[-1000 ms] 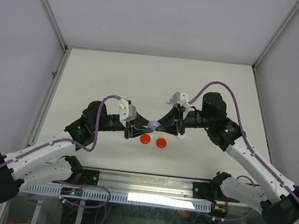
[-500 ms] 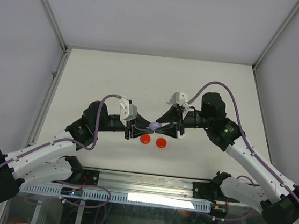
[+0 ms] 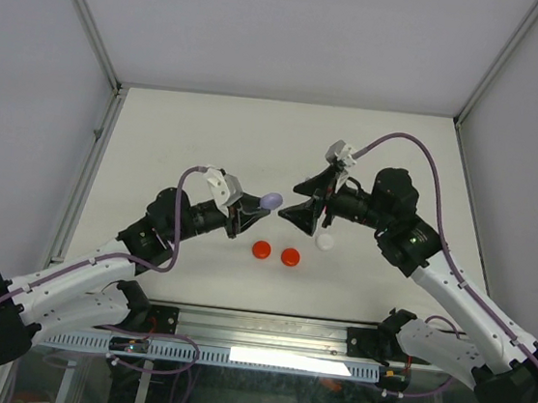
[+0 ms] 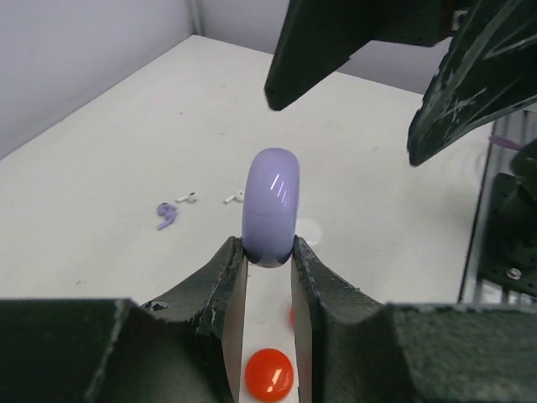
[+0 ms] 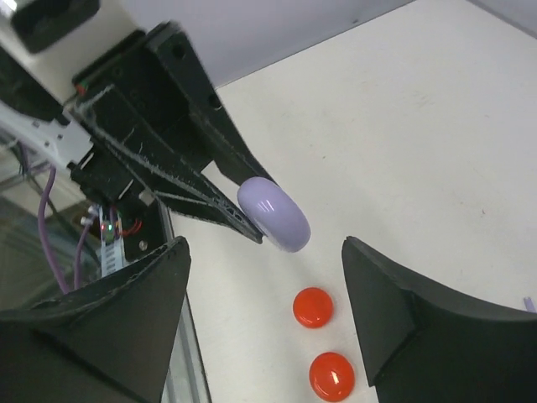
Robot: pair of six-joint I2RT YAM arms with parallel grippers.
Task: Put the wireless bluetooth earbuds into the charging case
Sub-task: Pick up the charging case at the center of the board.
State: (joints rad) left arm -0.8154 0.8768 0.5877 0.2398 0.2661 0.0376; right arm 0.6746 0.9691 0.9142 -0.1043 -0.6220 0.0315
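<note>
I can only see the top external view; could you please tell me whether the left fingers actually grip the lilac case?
Observer: Yes, the left wrist view shows the lilac case pinched on edge between the left fingers.
Operator: Are the right fingers touching it?
Observer: No, the right wrist view shows them wide apart, with gaps either side of it.
Operator: Any earbuds visible?
Observer: One lilac earbud and two white earbuds lie on the table beyond it.

1. Tabletop (image 3: 160, 131): pale, matte, under my arms.
2. Left red disc (image 3: 261, 249) and right red disc (image 3: 290, 256): side by side, apart.
3. White disc (image 3: 324, 243): just right of them.
4. Lilac earbud (image 4: 166, 214), first white earbud (image 4: 188, 198), second white earbud (image 4: 234, 198): lying near one another.
</note>
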